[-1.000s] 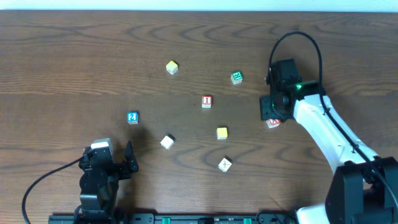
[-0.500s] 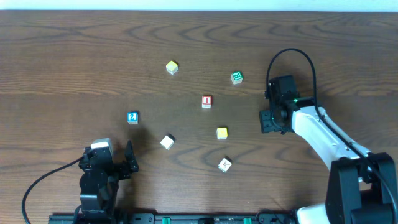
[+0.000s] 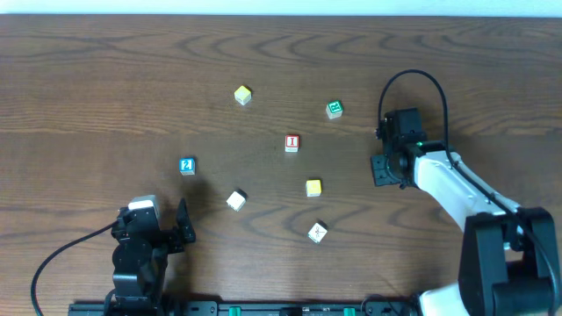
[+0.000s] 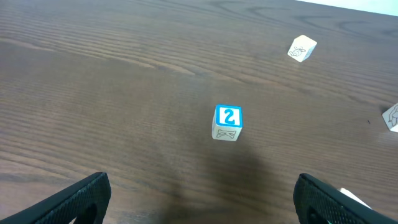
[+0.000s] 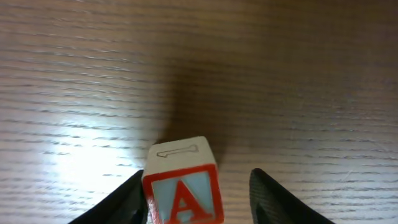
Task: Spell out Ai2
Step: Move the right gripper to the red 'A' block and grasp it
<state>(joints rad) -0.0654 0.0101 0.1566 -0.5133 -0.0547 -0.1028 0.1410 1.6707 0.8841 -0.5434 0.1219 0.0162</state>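
At the lower left of the worktop (image 3: 88, 79) the left claw (image 3: 182, 225) hovers near the front edge, its jaws spread wide and gripping nothing. In the left wrist view the left claw (image 4: 202, 186) has its two dark fingers (image 4: 81, 198) at the bottom corners, with bare wood between them. The blue 2 block (image 3: 186, 166) lies just beyond, apart from the fingers; in the wrist view the blue 2 block (image 4: 228, 122) sits upright with the numeral on top.

To its right and nearer the front is a white block (image 3: 236, 200), turned at an angle. Farther back lies a yellow-topped block (image 3: 243, 95). The red I block (image 3: 291, 142) sits near the middle, with its letter facing up. In front of it and slightly right is a plain yellow block (image 3: 313, 187), and nearer the front is a second white block (image 3: 318, 232) with a faint marking. A green block (image 3: 334, 109) lies towards the back, right of the red I block. All of these blocks are well apart from one another.

On the right, the right claw (image 3: 384, 171) is down at the worktop and hides what is under it from overhead. The right wrist view shows the right claw (image 5: 194, 180) half open, closing and straddling the red A block (image 5: 183, 190). One finger is against the block's left side and a clear gap remains on its other side. The block rests on the wood, letter towards the camera
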